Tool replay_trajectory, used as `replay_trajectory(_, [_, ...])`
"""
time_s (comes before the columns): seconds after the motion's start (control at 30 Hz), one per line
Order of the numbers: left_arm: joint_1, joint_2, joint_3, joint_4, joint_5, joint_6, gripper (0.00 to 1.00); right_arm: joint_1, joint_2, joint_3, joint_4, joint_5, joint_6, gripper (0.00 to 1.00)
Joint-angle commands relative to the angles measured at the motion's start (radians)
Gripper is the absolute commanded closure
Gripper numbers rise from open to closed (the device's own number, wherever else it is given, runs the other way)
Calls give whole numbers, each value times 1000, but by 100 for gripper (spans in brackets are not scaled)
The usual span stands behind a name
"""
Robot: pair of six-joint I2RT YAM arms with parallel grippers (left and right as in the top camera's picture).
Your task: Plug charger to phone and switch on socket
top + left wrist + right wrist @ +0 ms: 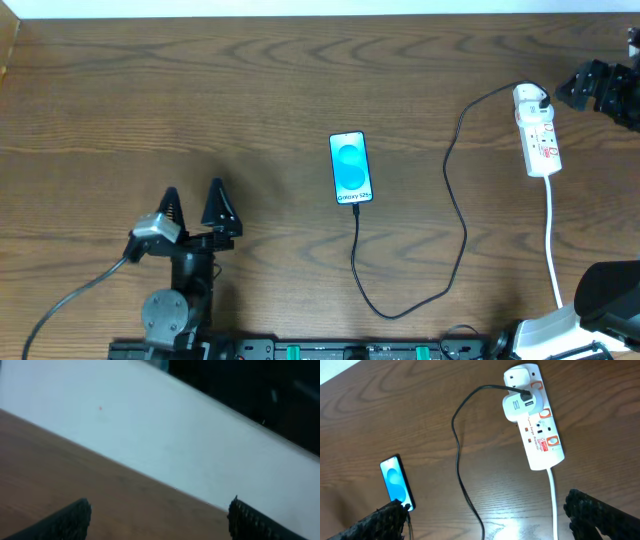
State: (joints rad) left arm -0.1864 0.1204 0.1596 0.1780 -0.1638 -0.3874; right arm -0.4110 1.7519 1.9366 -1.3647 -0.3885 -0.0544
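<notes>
Power strip [540, 435]: charger cable [462, 215] reaches phone [350, 167]. Right gripper [482, 505] near strip, fingers spread; press red switch [544, 412] beside adapter [516, 409] squarely. Left gripper [193, 190] spread, well apart.

My overhead camera hung high above the table [200, 80] and looked straight down, taking in nearly the whole top. My left wrist camera sat high and tilted, well above the wood, facing across it toward a pale surface [165, 435] past the table's edge. My right wrist camera looked down from high up at the power strip [535, 425], cable [459, 462] and phone [396, 482]; the overhead view shared those three.
</notes>
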Motion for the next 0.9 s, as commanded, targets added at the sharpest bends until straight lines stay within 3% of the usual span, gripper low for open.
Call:
replay_trajectory(0.0, [35,-63,-82,58,-13,13,13,-1,-5,8,0,-6,9,1])
replay_trajectory(0.2, [72,-120,-157,58,-13,13,13,-1,-5,8,-1,-6,9,1])
replay_trajectory(0.5, [154,-119,-156,-126,-13,42,13,-1,-5,8,-1,-6,9,1])
replay_trajectory(0.63, [162,-119,-156,-241,26,142,13,-1,-5,8,-1,-6,9,1])
replay_trajectory(0.73, [162,-119,-156,-252,153,353,13,-1,-5,8,-1,-6,9,1])
replay_trajectory(0.87, [163,-119,-156,-252,167,389,13,-1,-5,8,-1,-6,9,1])
